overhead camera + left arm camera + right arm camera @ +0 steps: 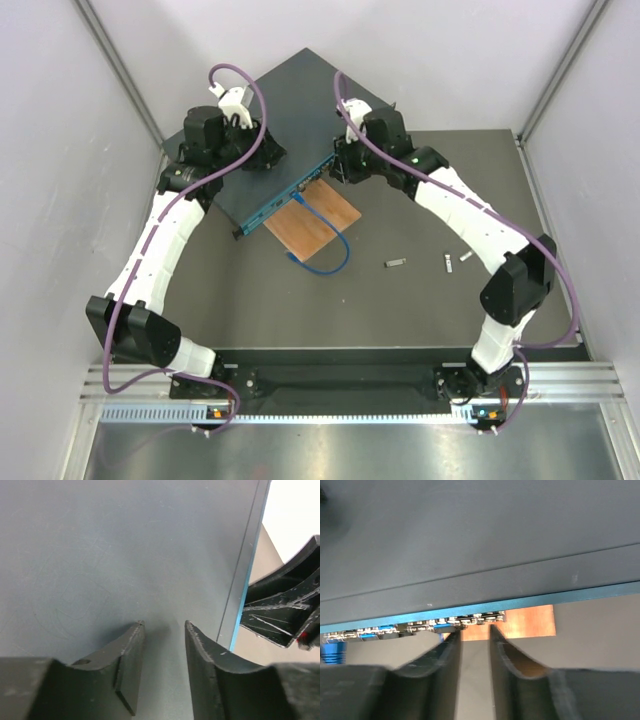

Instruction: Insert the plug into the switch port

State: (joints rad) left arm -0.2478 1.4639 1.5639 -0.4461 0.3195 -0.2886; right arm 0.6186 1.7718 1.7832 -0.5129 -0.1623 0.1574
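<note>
The dark teal switch [290,110] lies flat at the back centre, its port face [285,195] turned toward the front right. A blue cable [338,238] runs from that face in a loop over the table; its free end [292,258] lies in front of the board. My left gripper [255,152] is open and empty, its jaws just above the switch top [125,545]. My right gripper [335,165] is open and empty near the middle of the port face. In the right wrist view its tips [475,629] sit just below the port row [415,628], well to the right of a blue plug [445,626].
A thin orange-brown wooden board [312,225] lies under the port face and shows behind my right fingertips [530,622]. Small metal parts [396,263] [447,262] lie on the dark table to the right. White walls close in on both sides.
</note>
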